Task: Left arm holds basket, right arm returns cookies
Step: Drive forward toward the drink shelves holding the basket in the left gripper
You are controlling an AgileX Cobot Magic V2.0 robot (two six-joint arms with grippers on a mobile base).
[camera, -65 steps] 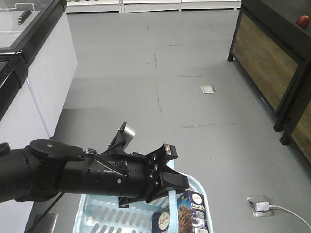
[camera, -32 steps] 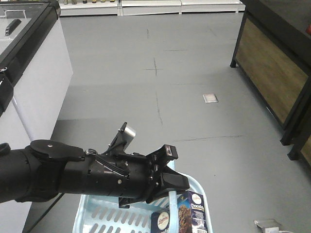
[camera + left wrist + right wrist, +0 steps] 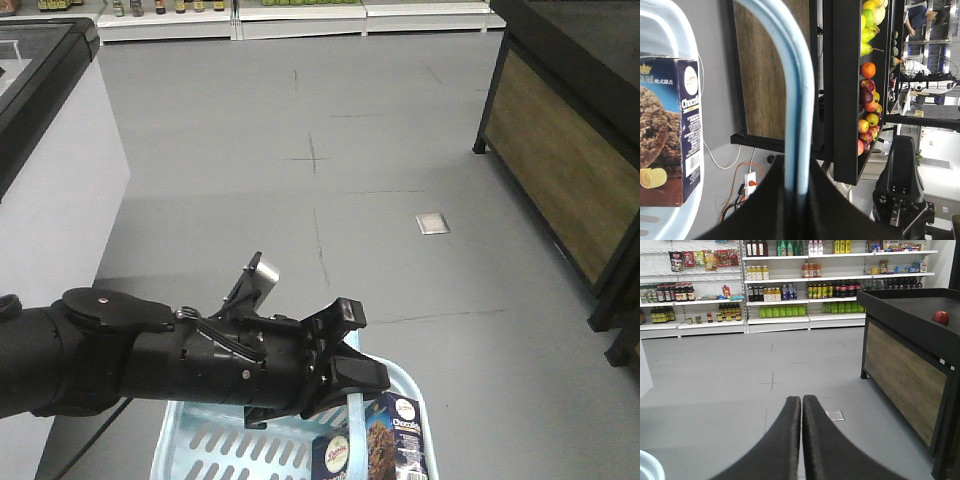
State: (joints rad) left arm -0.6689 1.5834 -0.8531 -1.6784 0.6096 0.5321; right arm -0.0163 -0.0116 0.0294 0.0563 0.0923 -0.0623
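Observation:
My left arm (image 3: pixel 150 360), glossy black, reaches to the right over the light blue basket (image 3: pixel 200 445). The left gripper (image 3: pixel 352 385) is shut on the basket's pale blue handle (image 3: pixel 797 100), which runs up from between the jaws in the left wrist view. The dark navy cookies carton (image 3: pixel 397 435) stands upright in the basket's right end, and its barcode side (image 3: pixel 690 145) faces the left wrist camera. My right gripper (image 3: pixel 801 399) is shut with nothing in it and hangs over bare grey floor. The right arm is outside the front view.
A smaller dark box (image 3: pixel 335 455) stands beside the cookies. A dark wood-sided display stand (image 3: pixel 560 150) is on the right, with a red apple (image 3: pixel 940 317) on top. A white chest cabinet (image 3: pixel 50 200) is on the left. Stocked shelves (image 3: pixel 790 290) line the far wall. A fruit rack (image 3: pixel 867 100) is close by.
The floor, the cabinet and the stand have slid down and outward in the front view, and the far shelves have come into sight. The left arm and basket keep their place in the picture.

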